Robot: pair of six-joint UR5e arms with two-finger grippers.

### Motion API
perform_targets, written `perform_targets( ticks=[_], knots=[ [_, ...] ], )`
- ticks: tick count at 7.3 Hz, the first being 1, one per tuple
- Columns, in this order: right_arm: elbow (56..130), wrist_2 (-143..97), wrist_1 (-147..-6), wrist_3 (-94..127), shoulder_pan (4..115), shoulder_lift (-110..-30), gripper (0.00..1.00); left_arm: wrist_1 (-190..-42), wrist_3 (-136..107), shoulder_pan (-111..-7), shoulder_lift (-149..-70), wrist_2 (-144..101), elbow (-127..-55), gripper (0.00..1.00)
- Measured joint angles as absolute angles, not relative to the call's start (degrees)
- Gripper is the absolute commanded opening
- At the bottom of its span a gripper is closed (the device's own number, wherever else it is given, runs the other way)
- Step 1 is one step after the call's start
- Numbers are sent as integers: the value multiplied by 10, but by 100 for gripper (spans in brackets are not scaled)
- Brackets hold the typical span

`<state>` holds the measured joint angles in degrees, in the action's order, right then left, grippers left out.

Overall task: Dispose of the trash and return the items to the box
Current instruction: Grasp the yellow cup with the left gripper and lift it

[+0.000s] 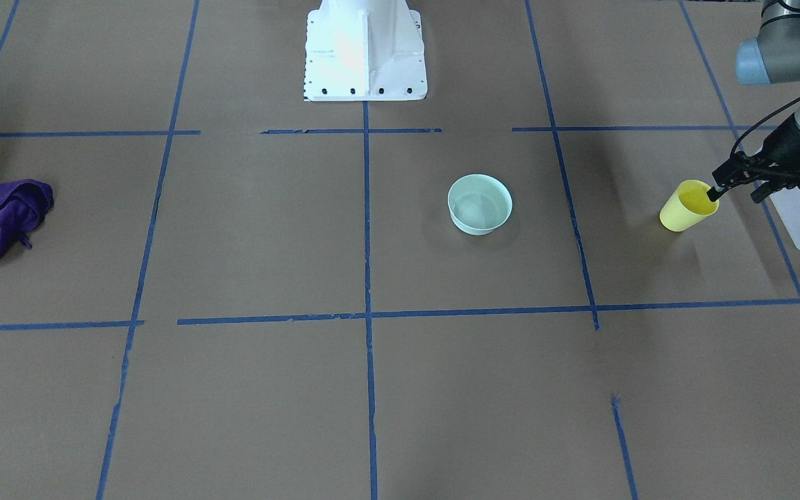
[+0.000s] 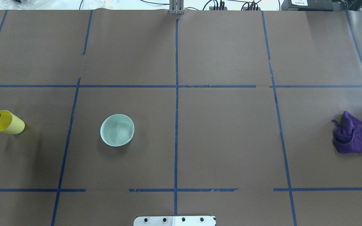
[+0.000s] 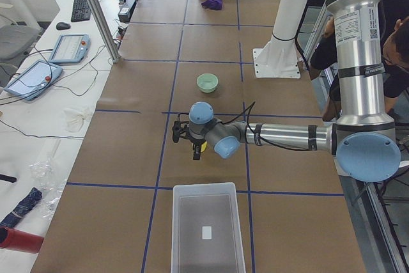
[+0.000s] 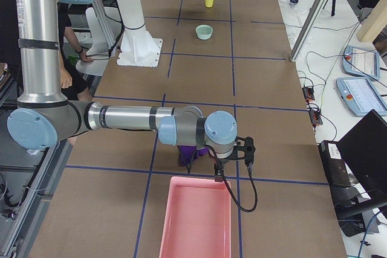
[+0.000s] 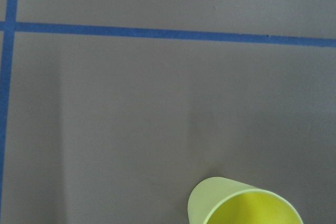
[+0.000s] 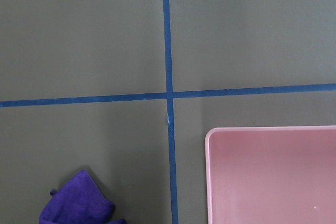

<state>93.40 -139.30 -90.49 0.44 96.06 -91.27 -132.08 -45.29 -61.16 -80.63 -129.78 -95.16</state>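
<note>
The box (image 3: 206,187) is the largest piece here. It sits open-topped at the table's end on the robot's left, and both items have to go there. The bowl (image 1: 480,205) rests mouth up nearer the middle of the table, well apart from either arm, though the left arm is plainly the closer one.

The cup (image 1: 685,212) stands between bowl and box. As far as I can judge it is upright, long axis vertical and mouth facing up. Its base is on the paper.

The left gripper (image 1: 733,196) hangs over the cup's box-side edge with its jaws apart. One finger (image 1: 714,193) dips just inside the mouth and the other hangs outside the wall, toward the box. So the wall I want lies between the fingers, and the cup's body lies on the bowl side of the claw. I judge the next move to be a pinch on that rim, then a short carry outward, away from the bowl.

The right gripper (image 4: 242,151) is at the far end near a purple cloth (image 2: 352,135) and a pink bin (image 4: 199,179). It is open.
</note>
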Motion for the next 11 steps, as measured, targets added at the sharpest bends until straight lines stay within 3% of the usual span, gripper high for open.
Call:
perform_targets(
  ticks=[1,2,3,4,5,8,11],
  knots=[
    [934,-1393,-905,4,961,-912,100,-1322,-453,-603,-808,-1297,-946,100],
    [934,-1393,-905,4,961,-912,100,-1322,-455,-594,-811,-1294,-942,93],
    [934,-1393,-906,4,961,-912,100,-1322,-462,-584,-813,-1286,-940,60],
    [934,-1394,-906,4,961,-912,100,-1323,-479,-575,-815,-1276,-940,7],
    [935,-1394,-906,4,961,-912,100,-1323,-493,-571,-818,-1272,-940,0],
    [963,-1391,-906,4,959,-913,100,-1321,-503,-570,-820,-1269,-942,0],
    [983,-1395,-904,9,937,-918,100,-1274,-500,-583,-814,-1274,-1000,0]
  ],
)
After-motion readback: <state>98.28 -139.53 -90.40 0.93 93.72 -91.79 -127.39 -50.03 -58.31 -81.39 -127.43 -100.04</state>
